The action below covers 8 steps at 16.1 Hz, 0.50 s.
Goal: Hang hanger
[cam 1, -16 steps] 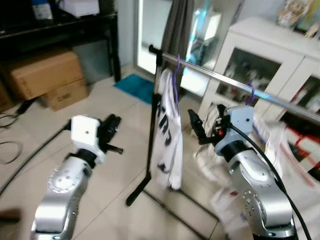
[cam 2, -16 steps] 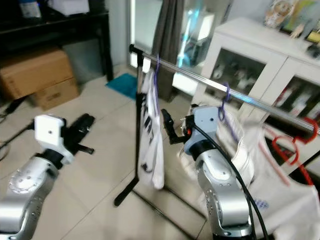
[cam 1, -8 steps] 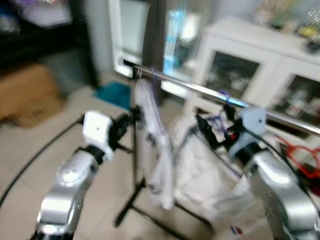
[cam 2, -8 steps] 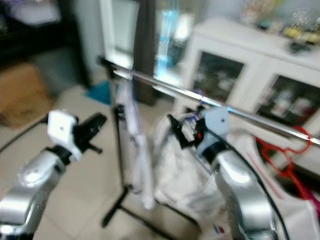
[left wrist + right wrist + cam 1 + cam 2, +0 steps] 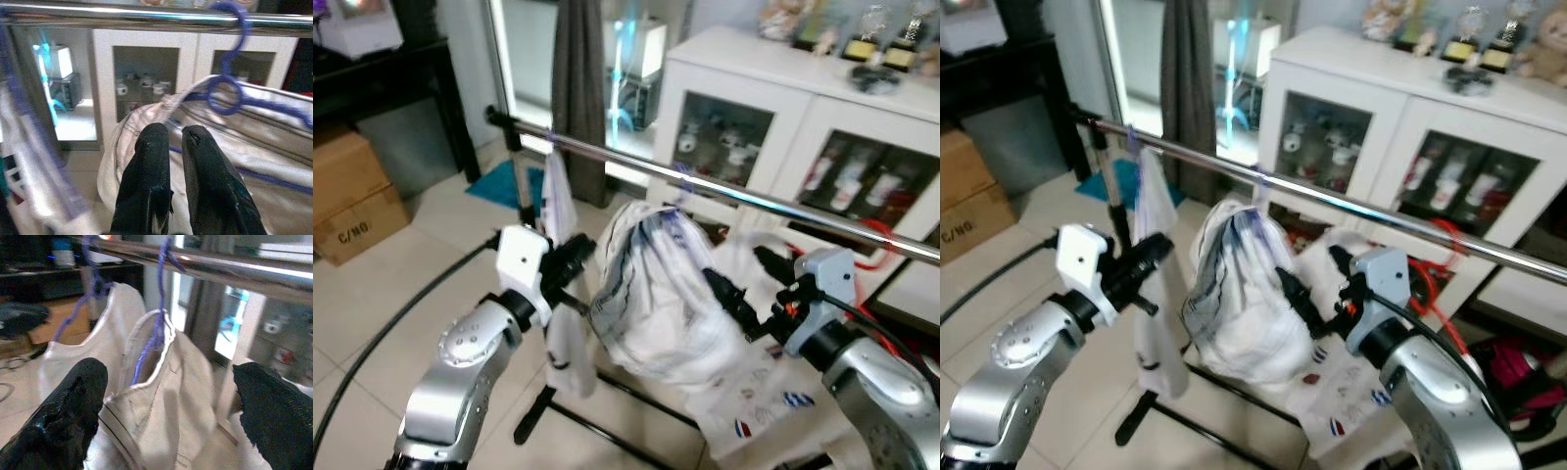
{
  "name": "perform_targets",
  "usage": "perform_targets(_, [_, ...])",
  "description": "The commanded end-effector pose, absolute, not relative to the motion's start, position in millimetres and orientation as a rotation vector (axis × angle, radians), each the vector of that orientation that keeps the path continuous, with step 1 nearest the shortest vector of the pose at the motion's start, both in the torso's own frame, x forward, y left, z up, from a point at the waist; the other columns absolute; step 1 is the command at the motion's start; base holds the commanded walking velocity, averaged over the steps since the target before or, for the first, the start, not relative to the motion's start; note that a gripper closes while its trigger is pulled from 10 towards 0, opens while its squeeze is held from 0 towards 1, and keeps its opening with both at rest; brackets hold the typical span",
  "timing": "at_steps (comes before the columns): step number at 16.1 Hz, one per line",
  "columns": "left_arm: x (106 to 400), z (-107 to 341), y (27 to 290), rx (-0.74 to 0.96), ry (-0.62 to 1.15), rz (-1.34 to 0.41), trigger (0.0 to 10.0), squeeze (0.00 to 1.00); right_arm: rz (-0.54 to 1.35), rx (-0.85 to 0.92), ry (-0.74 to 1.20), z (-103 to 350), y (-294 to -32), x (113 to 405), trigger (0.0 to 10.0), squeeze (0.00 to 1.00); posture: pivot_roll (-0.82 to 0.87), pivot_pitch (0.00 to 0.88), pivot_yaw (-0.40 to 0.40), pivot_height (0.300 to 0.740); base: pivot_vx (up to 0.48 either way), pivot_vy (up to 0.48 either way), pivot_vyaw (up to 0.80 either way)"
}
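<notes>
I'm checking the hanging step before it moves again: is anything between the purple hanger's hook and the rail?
Nothing visible. The purple hanger already has its hook over the rail, with the white garment on it. The left gripper, fingers nearly together, points at the collar; the right gripper is open around the garment.

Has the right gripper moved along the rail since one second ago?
Yes. The right gripper was beside the purple hanger near the rail; now it sits under the rail, open against the bunched white garment.
</notes>
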<state>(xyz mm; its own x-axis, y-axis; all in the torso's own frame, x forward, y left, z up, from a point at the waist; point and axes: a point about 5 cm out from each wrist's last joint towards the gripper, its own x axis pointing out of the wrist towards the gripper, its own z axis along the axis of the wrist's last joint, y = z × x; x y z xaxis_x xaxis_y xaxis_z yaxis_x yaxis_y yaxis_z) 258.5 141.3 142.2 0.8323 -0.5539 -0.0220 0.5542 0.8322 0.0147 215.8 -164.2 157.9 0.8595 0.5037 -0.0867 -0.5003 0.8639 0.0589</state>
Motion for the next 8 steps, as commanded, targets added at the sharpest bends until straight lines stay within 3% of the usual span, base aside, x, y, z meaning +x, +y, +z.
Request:
perform_targets(1, [256.5, 144.1, 144.5, 0.043, 0.023, -0.619, 10.0, 0.00, 0.593, 0.025, 0.093, 165.9, -157.7, 215.0, 10.0, 0.00, -0.14, 0.000, -0.044, 0.740, 0.000, 0.000, 0.00])
perform_targets(3, [251.1, 145.4, 145.3, 0.049, 0.023, -0.691, 10.0, 0.00, 0.634, 0.003, 0.086, 173.8, -154.1, 215.6, 10.0, 0.00, -0.15, 0.000, -0.045, 0.740, 0.000, 0.000, 0.00])
perform_targets(4, [247.1, 145.0, 148.2, 0.055, 0.050, -0.743, 10.0, 0.00, 0.669, 0.029, 0.082, 181.4, -148.4, 217.5, 10.0, 0.70, -0.14, 0.000, -0.046, 0.740, 0.000, 0.000, 0.00])
perform_targets(5, [246.6, 144.8, 149.0, 0.058, 0.056, -0.749, 10.0, 0.00, 0.679, 0.029, 0.080, 182.7, -146.9, 217.7, 10.0, 0.70, -0.14, 0.000, -0.046, 0.740, 0.000, 0.000, 0.00])
perform_targets(6, [245.1, 144.3, 151.8, 0.068, 0.068, -0.756, 10.0, 0.00, 0.698, 0.041, 0.087, 184.6, -142.2, 219.1, 10.0, 1.00, -0.14, 0.000, -0.050, 0.740, 0.000, 0.000, 0.00])
perform_targets(8, [242.7, 143.3, 155.3, 0.084, 0.089, -0.772, 10.0, 0.00, 0.735, 0.029, 0.151, 182.5, -127.1, 225.4, 10.0, 1.00, -0.14, 0.000, -0.050, 0.740, 0.000, 0.000, 0.00])
